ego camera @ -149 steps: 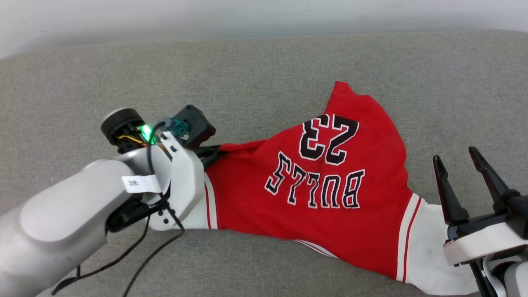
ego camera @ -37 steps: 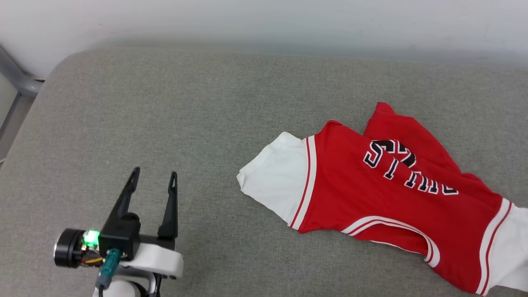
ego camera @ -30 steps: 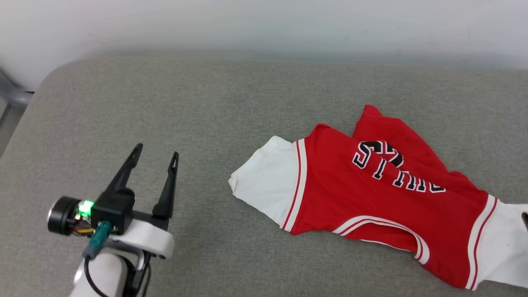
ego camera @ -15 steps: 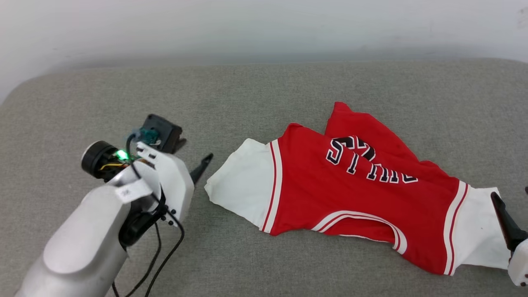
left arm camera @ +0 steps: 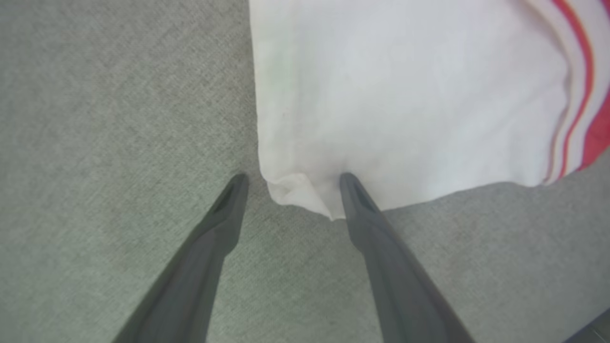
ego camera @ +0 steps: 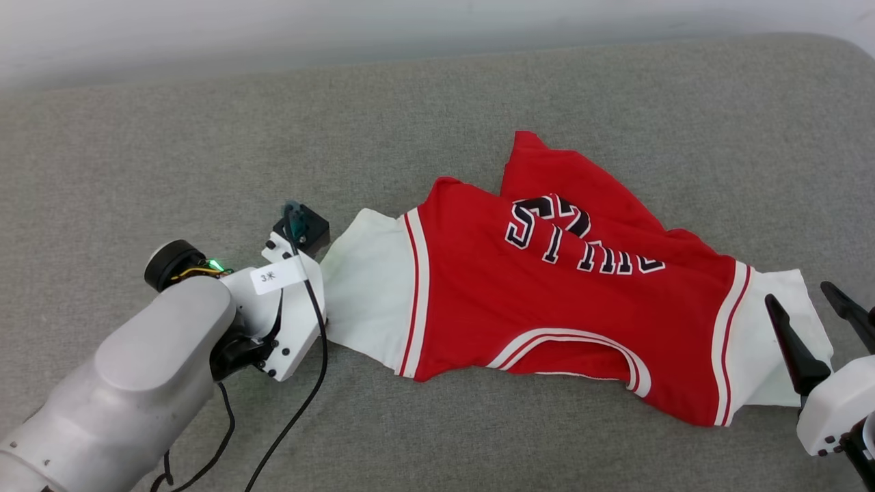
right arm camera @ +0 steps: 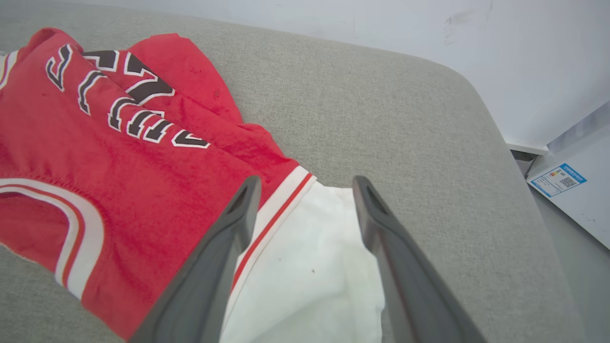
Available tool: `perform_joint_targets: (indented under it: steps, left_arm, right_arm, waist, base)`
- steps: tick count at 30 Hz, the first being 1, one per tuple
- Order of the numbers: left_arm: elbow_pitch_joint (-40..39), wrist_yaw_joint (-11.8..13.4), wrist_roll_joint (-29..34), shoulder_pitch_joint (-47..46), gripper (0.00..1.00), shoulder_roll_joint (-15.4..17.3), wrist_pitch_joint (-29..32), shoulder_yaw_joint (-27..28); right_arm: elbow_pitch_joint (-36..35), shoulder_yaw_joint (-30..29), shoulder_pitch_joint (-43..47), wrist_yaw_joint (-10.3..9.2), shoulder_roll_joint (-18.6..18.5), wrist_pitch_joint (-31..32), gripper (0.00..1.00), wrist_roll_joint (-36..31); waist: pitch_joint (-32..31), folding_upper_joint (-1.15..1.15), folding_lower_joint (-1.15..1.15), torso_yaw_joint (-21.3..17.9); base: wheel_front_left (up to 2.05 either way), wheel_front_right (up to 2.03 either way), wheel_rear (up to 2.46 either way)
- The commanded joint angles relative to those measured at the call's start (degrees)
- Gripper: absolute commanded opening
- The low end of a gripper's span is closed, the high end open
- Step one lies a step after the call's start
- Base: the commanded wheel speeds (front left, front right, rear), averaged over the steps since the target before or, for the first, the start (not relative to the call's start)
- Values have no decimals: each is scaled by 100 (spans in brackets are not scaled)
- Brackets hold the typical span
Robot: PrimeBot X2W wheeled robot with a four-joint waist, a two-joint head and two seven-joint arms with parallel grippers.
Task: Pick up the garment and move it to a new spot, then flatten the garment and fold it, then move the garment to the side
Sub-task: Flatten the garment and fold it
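The garment [ego camera: 567,307] lies on the grey cloth-covered worktop [ego camera: 205,137], stretched sideways with one white sleeve at each end. It is not flat: a red flap is turned over the body, so the black-and-white lettering is partly hidden, and the lower hem is bunched. It is not folded either. I judge that the flattening is already under way, and that the folding and the move to the side are left to do. Whether the garment is already at its new spot, I cannot tell.

The left tool [left arm camera: 290,183] is at the end of the garment's left sleeve. Its fingers stand apart, with the corner of the white cloth between the tips, and nothing is clamped. The right tool [right arm camera: 307,188] is above the garment's other sleeve, fingers apart too, holding nothing.

Around the garment the worktop offers room on all sides. Behind the garment is a pale wall [ego camera: 273,27]. A black cable [ego camera: 301,403] hangs from the left arm, near the left sleeve, and it could perhaps catch the cloth. Beyond the worktop's rounded corner, past the right sleeve, a paper label with blue print [right arm camera: 556,179] lies lower down, well apart from the garment.
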Motion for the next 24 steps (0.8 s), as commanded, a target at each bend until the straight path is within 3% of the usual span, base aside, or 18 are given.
perform_joint_targets:
  steps: [1,6,7,8,9,17,24]
  left_arm:
    - [195,-1,-81,-77,100,-8,-102,-174]
    - [575,6,-316,-6,100,-51,-93,-729]
    - [575,6,-391,33,74,-46,-48,-869]
    - [535,4,-432,18,15,-25,-123,-976]
    - [492,2,-524,8,0,-14,-205,-1054]
    - [317,5,-941,-231,0,286,-1305,-964]
    - [186,5,-1005,-248,0,681,-2204,-756]
  right_arm:
    - [30,31,-81,-9,54,-31,100,-16]
    - [108,69,-119,-9,81,-70,100,-19]
    - [122,68,-122,-9,82,-83,100,-11]
    - [134,64,-124,-9,77,-89,100,-3]
    - [144,54,-136,-9,59,-92,100,2]
    - [107,29,5,-9,-296,41,100,64]
    - [-106,125,434,-9,-1063,1055,100,602]
  waist:
    - [123,0,-1,-92]
    - [184,0,-1,-123]
    - [180,0,-1,-122]
    - [173,0,-1,-118]
    - [157,0,-1,-111]
    - [-74,0,-1,-10]
    - [-255,0,-1,89]
  base:
    - [0,0,0]
    - [0,0,0]
    - [0,0,0]
    - [0,0,0]
    - [0,0,0]
    - [0,0,0]
    - [0,0,0]
